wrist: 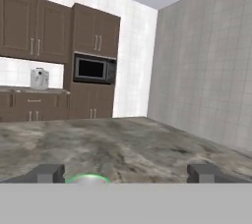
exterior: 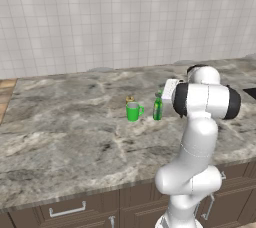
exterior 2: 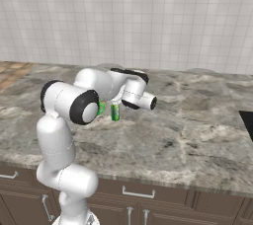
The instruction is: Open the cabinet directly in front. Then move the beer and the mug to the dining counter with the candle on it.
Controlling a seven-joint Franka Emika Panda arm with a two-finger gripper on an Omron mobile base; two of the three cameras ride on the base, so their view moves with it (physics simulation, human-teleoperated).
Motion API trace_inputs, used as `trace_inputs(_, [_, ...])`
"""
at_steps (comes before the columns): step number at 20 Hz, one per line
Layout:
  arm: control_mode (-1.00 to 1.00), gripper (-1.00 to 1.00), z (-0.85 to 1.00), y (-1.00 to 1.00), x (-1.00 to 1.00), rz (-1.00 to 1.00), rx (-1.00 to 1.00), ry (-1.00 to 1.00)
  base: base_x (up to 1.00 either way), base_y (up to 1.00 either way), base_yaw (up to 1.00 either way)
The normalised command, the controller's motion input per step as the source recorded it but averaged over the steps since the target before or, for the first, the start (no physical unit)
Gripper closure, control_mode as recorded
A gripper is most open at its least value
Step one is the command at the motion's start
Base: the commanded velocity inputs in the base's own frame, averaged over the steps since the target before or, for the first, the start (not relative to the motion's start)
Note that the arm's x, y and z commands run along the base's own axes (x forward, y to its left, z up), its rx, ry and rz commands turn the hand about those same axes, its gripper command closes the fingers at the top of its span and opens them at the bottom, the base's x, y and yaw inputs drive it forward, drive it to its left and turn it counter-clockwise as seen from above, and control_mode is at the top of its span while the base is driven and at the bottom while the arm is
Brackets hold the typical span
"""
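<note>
Gripper gapes (nothing held); left base adds candle behind mug.

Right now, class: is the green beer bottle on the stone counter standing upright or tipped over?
Upright. The beer bottle stands on its base on the dining counter, neck pointing up, beside the mug.

I'm getting flat, even rendered light w/ no clear source and no glare. The grey-brown marbled stone countertop is looking soft and low-res; I'm seeing only faint shadows. Hand view's far cabinets are blurring slightly.
</note>
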Motion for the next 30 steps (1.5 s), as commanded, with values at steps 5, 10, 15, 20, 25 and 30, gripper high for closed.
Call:
trace_inputs(5, [-1.00,-1.00,0.46,0.00,-0.29,0.00,-0.01,0.00,0.00,0.00,0.00])
trace_inputs(10, [-1.00,-1.00,0.63,0.00,-0.33,0.00,-0.02,-0.04,0.00,0.00,0.00])
trace_inputs(15, [-1.00,-1.00,0.68,-0.10,-0.34,0.00,-0.05,-0.08,0.00,0.00,0.00])
trace_inputs(20, [-1.00,-1.00,0.67,-0.16,-0.48,0.00,-0.10,-0.09,0.00,0.00,0.00])
trace_inputs(25, [-1.00,-1.00,0.66,-0.31,-0.58,0.00,-0.16,-0.12,0.00,0.00,0.00])
trace_inputs(30, [-1.00,-1.00,0.56,-0.47,-0.79,-0.02,-0.19,-0.14,0.00,0.00,0.00])
